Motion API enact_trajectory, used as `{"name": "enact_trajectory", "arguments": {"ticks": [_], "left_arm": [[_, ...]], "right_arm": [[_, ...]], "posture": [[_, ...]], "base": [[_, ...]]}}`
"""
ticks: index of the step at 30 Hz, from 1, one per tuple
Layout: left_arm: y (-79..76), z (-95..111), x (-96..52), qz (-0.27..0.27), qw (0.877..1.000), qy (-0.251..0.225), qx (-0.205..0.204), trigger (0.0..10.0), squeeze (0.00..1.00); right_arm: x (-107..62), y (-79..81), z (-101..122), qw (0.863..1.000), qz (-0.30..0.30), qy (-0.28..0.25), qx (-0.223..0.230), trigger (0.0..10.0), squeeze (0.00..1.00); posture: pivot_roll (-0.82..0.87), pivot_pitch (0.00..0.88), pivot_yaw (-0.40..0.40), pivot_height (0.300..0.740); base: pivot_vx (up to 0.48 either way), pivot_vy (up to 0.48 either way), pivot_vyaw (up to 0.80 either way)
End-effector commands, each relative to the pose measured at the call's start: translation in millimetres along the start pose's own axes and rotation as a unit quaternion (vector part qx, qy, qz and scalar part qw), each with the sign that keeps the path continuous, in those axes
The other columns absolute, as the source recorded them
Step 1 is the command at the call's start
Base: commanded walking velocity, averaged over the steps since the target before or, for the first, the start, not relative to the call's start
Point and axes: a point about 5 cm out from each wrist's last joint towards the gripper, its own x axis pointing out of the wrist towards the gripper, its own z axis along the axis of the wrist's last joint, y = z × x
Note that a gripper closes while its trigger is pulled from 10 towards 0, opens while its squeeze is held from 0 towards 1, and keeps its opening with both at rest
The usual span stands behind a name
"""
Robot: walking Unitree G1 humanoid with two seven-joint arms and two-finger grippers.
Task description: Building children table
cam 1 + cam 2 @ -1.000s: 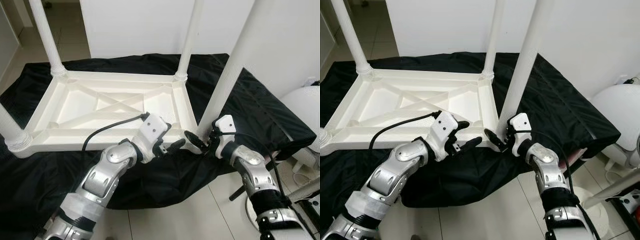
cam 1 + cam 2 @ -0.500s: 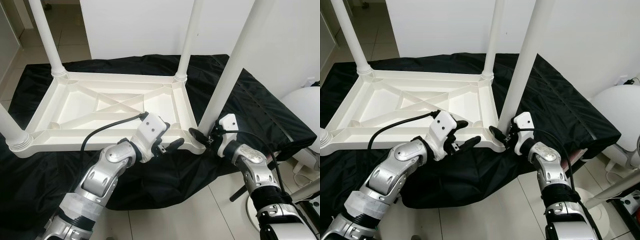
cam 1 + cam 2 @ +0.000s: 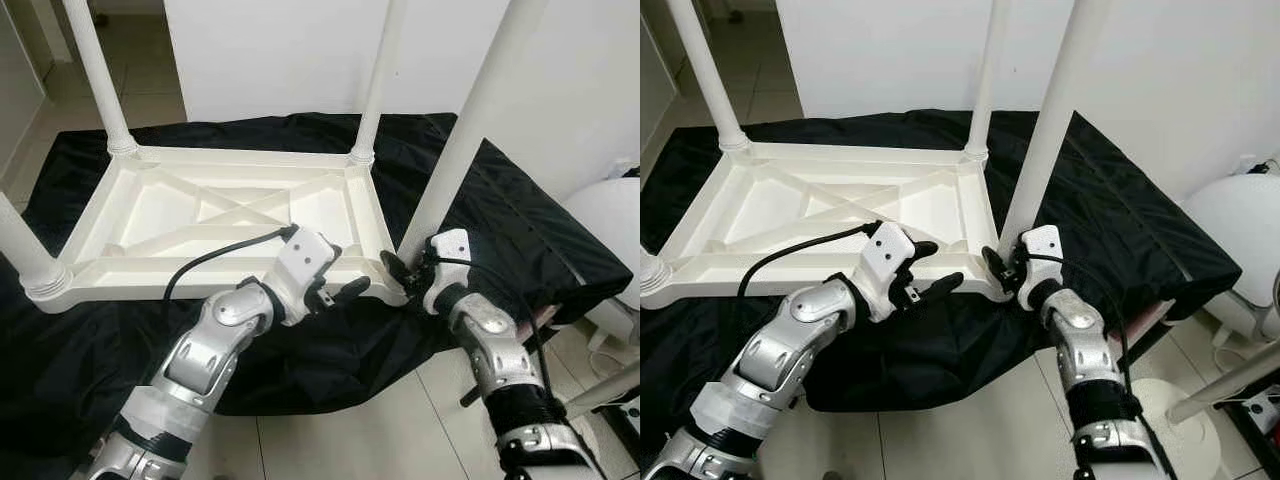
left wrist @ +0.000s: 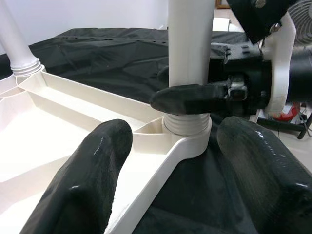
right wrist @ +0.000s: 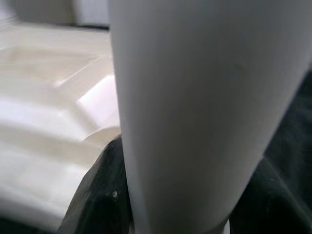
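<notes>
Right gripper (image 3: 1002, 268) has slid closer in, clamped around table leg (image 3: 470, 125) at its socket | left gripper (image 3: 335, 285) spread wide beside corner | upturned tabletop (image 3: 220, 215) on black cloth (image 3: 520, 210)

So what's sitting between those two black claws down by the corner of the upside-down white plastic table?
Between the left gripper and right gripper lies the upturned white plastic table's near corner socket, with a white leg standing in it; the head views show this.
</notes>
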Motion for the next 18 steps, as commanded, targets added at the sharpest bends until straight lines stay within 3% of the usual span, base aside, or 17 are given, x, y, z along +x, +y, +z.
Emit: {"name": "enact_trajectory", "arguments": {"ticks": [1,2,5,10,14,18], "left_arm": [[1.0,1,1.5,-0.002,1.000,0.004,0.001,10.0,0.00],[1.0,1,1.5,-0.002,1.000,0.004,0.001,10.0,0.00],[1.2,0,1.9,-0.003,1.000,0.004,0.003,10.0,0.00],[0.2,-1,2.7,-0.003,1.000,0.005,0.002,10.0,0.00],[-0.4,-1,3.2,-0.003,1.000,0.004,0.002,10.0,0.00],[-1.9,-2,3.2,-0.003,1.000,0.003,0.000,10.0,0.00]], "right_arm": [[-6.0,2.0,-14,0.998,-0.052,0.033,0.012,10.0,0.00],[-6.0,2.0,-14,0.998,-0.052,0.033,0.012,10.0,0.00],[-10.0,13.8,-16,0.985,-0.163,0.039,0.044,10.0,0.00],[-11.7,25.7,-11,0.971,-0.230,0.033,0.062,10.0,0.00],[-11.5,29.2,-10,0.968,-0.240,0.036,0.067,10.0,0.00],[-12.2,36.3,-3,0.974,-0.217,0.021,0.058,10.0,0.00]], "posture": [[-0.02,0.007,-0.035,0.740],[-0.02,0.007,-0.035,0.740],[-0.02,0.006,-0.037,0.740],[-0.02,0.000,-0.048,0.740],[-0.02,0.000,-0.050,0.740],[-0.03,0.000,-0.051,0.740]], "base": [[0.000,0.000,0.00],[0.000,0.000,0.00],[0.000,0.000,0.00],[0.000,0.000,0.00],[0.000,0.000,0.00],[0.000,0.000,0.00]]}}
